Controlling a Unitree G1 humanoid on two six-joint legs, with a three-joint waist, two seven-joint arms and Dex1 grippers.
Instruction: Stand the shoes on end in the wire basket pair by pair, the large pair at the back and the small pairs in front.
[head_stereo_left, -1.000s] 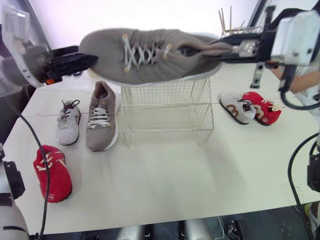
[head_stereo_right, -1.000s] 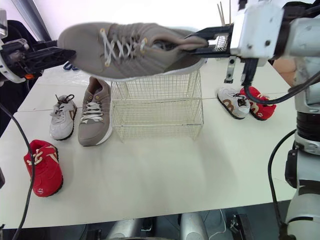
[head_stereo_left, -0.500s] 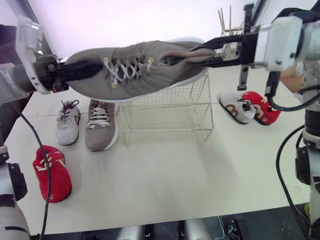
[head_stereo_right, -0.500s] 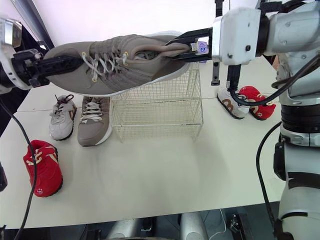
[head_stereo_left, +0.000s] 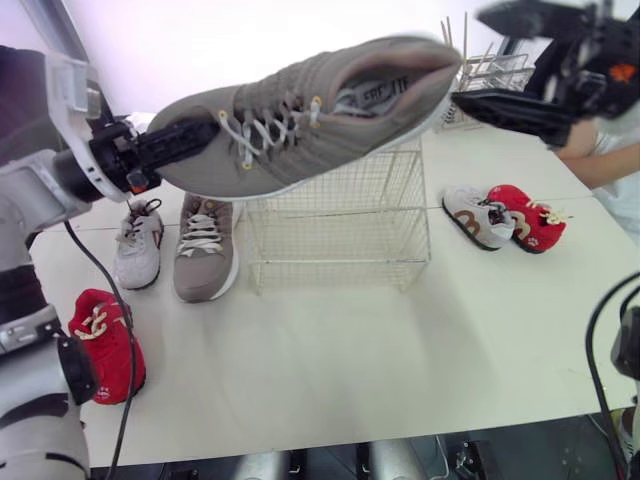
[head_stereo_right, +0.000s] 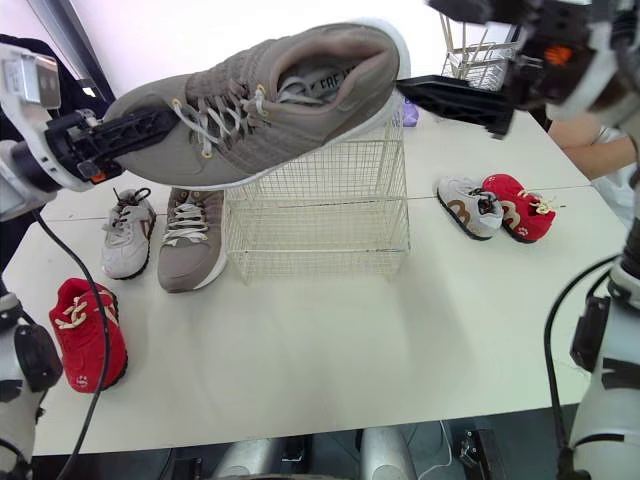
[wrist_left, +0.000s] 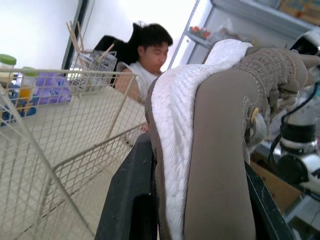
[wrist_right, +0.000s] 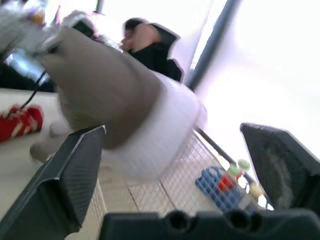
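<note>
1. The table is lit brightly and evenly from above.
2. Only soft, pale shadows are cast beneath the wire basket and beside the red shoe.
3. The wall behind is washed out almost to white.
4. The right gripper is smeared by motion blur in the head views.
5. In the right wrist view, the lifted shoe is blurred, and the background is blown out by strong backlight.
6. In the left wrist view, the same glare is seen behind the basket wires.

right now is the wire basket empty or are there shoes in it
Empty: only bare mesh and table show through the wire basket. The large grey shoe hangs above it in the left end effector.
</note>
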